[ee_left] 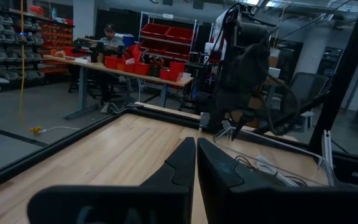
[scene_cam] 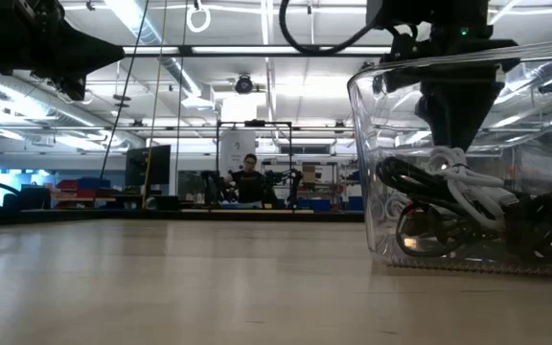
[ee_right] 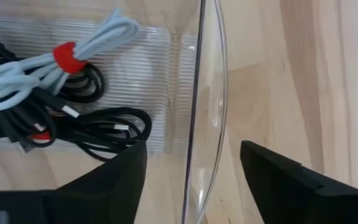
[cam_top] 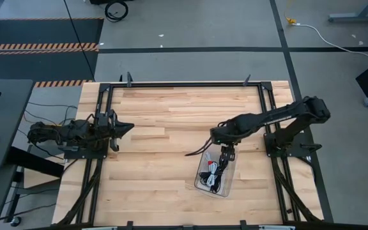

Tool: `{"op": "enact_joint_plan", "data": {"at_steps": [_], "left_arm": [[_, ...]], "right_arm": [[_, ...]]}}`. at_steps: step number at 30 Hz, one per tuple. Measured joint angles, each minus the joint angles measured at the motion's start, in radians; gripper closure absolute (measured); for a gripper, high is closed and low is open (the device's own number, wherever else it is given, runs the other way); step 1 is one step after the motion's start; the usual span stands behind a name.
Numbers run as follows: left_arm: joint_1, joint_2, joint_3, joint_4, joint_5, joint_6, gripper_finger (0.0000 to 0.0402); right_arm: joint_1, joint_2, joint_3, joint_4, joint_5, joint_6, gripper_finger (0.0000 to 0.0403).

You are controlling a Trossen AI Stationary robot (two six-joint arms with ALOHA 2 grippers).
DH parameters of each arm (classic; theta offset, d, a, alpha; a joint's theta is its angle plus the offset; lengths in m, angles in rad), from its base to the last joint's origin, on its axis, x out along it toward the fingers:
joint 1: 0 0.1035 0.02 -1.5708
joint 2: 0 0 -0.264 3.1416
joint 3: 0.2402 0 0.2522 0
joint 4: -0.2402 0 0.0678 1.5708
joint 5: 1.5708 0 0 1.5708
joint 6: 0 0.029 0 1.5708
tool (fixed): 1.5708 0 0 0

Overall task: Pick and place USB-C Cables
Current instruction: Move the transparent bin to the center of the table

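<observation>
A clear plastic bin (cam_top: pixel 204 183) stands on the wooden table at the near right. In it lie the USB-C cables as coiled bundles: a white one with a red tie (ee_right: pixel 55 59) and black ones (ee_right: pixel 101 127), seen also in the low view as a white and black heap (scene_cam: pixel 458 196). My right gripper (ee_right: pixel 191 149) hangs open over the bin's far end (cam_top: pixel 227 155), pointing down, one finger over the bin's inside and one outside its wall (ee_right: pixel 204 87), touching nothing. My left gripper (ee_left: pixel 196 146) is shut and holds nothing, level above the table's left side (cam_top: pixel 128 128).
A thin dark cable of my right arm loops out in the air from its wrist. Black frame rails (cam_top: pixel 184 84) run around the tabletop. Bare wood spreads between the two arms. A person sits at a bench far behind the table (scene_cam: pixel 248 177).
</observation>
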Motion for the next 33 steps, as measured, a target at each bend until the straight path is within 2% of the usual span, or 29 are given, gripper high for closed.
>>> {"op": "enact_joint_plan", "data": {"at_steps": [4, 8, 11, 15, 18, 24, 33], "left_arm": [[0.0, 0.0, 0.0, 0.0, 0.0, 0.0, 0.0377], [0.0, 0.0, 0.0, 0.003, 0.0, 0.002, 0.0377], [0.0, 0.0, 0.0, 0.006, 0.0, 0.002, 0.0377], [0.0, 0.0, 0.0, 0.008, 0.0, 0.0, 0.0377], [0.0, 0.0, 0.0, 0.008, 0.0, -0.001, 0.0377], [0.0, 0.0, 0.0, 0.01, -0.001, -0.001, 0.0377], [0.0, 0.0, 0.0, 0.01, 0.0, 0.0, 0.0377]], "right_arm": [[0.0, 0.021, 0.0, 0.003, 0.003, -0.011, 0.0128], [-0.001, 0.036, 0.002, 0.01, 0.008, -0.057, 0.0154], [-0.002, 0.05, 0.002, 0.016, 0.021, -0.081, 0.02], [-0.003, 0.068, 0.002, 0.026, 0.023, -0.132, 0.0283], [-0.015, 0.077, 0.006, 0.055, -0.01, -0.162, 0.0335], [-0.05, 0.081, 0.003, 0.126, -0.026, -0.268, 0.0334], [-0.108, 0.106, 0.043, 0.36, 0.013, -0.584, 0.0334]]}}
